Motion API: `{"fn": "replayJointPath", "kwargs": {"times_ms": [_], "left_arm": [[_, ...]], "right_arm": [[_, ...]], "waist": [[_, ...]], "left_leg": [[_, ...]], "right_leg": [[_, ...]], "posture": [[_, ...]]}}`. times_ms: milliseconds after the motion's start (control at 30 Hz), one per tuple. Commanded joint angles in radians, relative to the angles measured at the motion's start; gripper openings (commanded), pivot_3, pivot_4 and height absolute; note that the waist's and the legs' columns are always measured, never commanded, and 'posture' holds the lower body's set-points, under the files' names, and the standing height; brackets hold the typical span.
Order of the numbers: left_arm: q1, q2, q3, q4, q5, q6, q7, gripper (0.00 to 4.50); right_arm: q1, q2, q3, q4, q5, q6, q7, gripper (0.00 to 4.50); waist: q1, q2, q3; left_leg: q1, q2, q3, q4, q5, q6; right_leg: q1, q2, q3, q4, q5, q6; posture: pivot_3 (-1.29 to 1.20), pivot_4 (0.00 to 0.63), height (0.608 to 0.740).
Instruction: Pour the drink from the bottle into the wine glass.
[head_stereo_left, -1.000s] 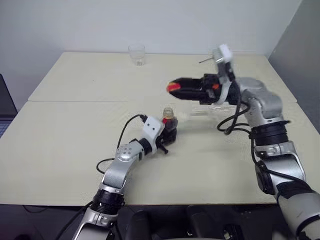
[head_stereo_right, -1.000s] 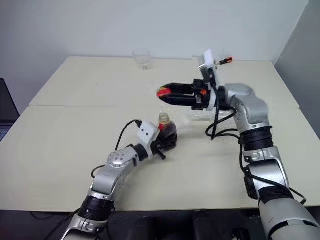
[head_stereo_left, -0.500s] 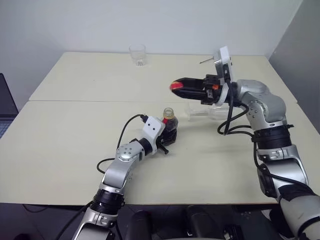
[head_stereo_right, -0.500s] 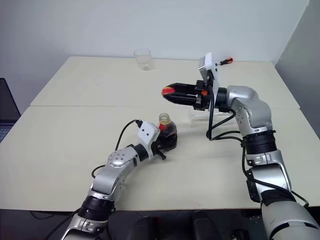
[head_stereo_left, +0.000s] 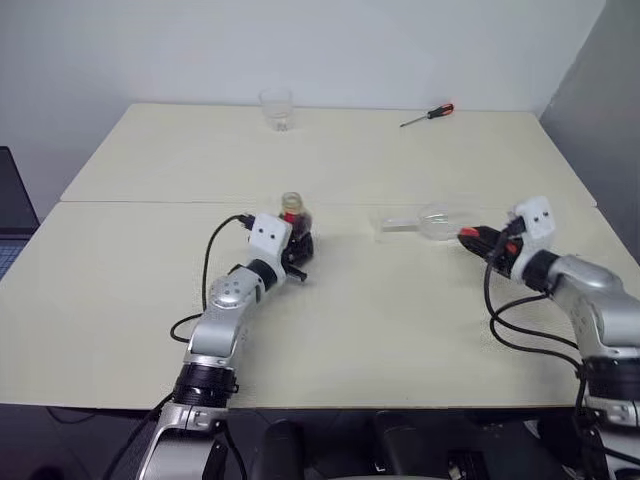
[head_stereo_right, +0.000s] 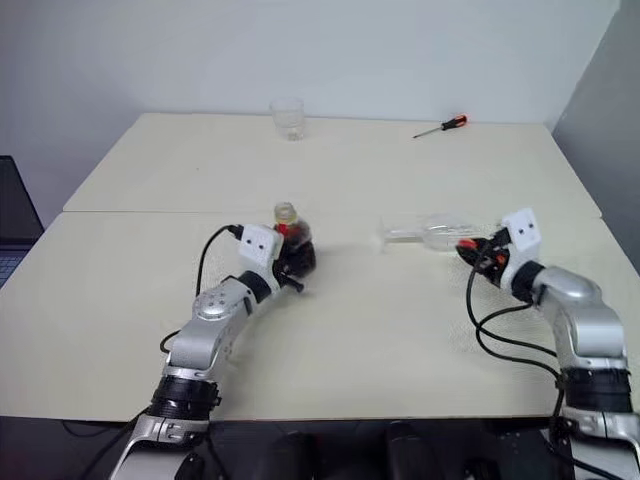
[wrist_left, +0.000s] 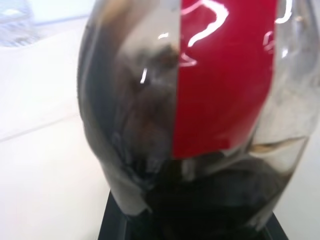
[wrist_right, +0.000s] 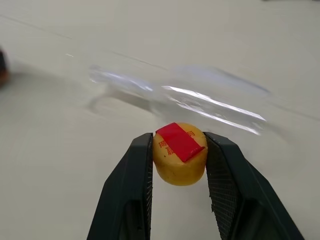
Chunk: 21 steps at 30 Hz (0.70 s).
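From the head views, your left gripper (head_stereo_left: 296, 250) has its jaws clamped on the uncapped bottle (head_stereo_left: 294, 222), upright on the surface (head_stereo_left: 150, 170); the wine glass (head_stereo_left: 432, 221) lies on its side near your right gripper (head_stereo_left: 470, 236), so nothing can be poured yet. The left wrist view shows the drink (wrist_left: 150, 165) low inside the bottle. In the right wrist view, the jaws pinch the cap (wrist_right: 180, 153), probably to set it aside.

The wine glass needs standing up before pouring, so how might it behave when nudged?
The wine glass lies on its side, so its rounded bowl would probably roll. Thin clear glass looks fragile and likely slippery on the table.
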Motion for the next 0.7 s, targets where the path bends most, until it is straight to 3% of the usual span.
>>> {"fn": "replayJointPath", "kwargs": {"times_ms": [33, 167, 267, 567, 600, 700], "left_arm": [[-0.05, 0.019, 0.072, 0.04, 0.002, -0.066, 0.056, 0.74], [-0.062, 0.032, 0.087, 0.088, 0.005, -0.093, 0.064, 0.74], [-0.054, 0.031, 0.095, 0.093, 0.005, -0.099, 0.071, 0.74], [-0.022, 0.04, 0.109, 0.075, 0.003, -0.102, 0.087, 0.74], [-0.021, 0.043, 0.112, 0.077, 0.004, -0.103, 0.089, 0.74], [-0.023, 0.046, 0.12, 0.088, 0.003, -0.109, 0.095, 0.74]], "right_arm": [[0.021, 0.065, -0.128, -0.047, -0.001, 0.072, -0.208, 1.21], [0.019, 0.115, -0.164, 0.009, -0.05, 0.107, -0.369, 1.2], [0.012, 0.128, -0.158, 0.078, -0.069, 0.083, -0.412, 1.2], [-0.002, 0.129, -0.117, 0.125, -0.063, 0.056, -0.386, 4.24], [-0.01, 0.118, -0.116, 0.119, -0.062, 0.062, -0.381, 4.49], [-0.046, 0.08, -0.13, 0.095, -0.054, 0.078, -0.37, 4.5]], "waist": [[-0.001, 0.0, 0.0], [-0.001, 0.0, 0.0], [0.001, 0.0, 0.0], [-0.001, 0.0, 0.0], [-0.001, 0.0, 0.0], [-0.001, 0.0, 0.0]], "left_leg": [[0.0, 0.0, 0.0, 0.0, 0.0, 0.0], [0.0, 0.0, 0.001, 0.0, 0.0, 0.0], [-0.001, -0.001, 0.002, 0.0, 0.0, 0.0], [-0.001, -0.001, 0.001, 0.0, 0.0, 0.0], [0.0, -0.001, 0.002, 0.0, 0.0, 0.0], [0.0, -0.001, 0.002, 0.0, 0.0, 0.0]], "right_leg": [[0.0, 0.0, 0.0, 0.0, 0.0, 0.0], [0.0, 0.0, 0.0, 0.0, 0.0, 0.0], [0.0, -0.001, 0.0, -0.001, 0.0, 0.0], [0.0, -0.001, 0.0, -0.001, 0.0, 0.0], [0.0, -0.001, 0.0, -0.001, 0.0, 0.0], [0.0, -0.001, 0.0, 0.0, 0.0, 0.0]], "posture": [[0.0, 0.15, 0.74], [0.0, 0.15, 0.74], [0.0, 0.15, 0.74], [0.0, 0.15, 0.74], [0.0, 0.15, 0.74], [0.0, 0.15, 0.74]]}}
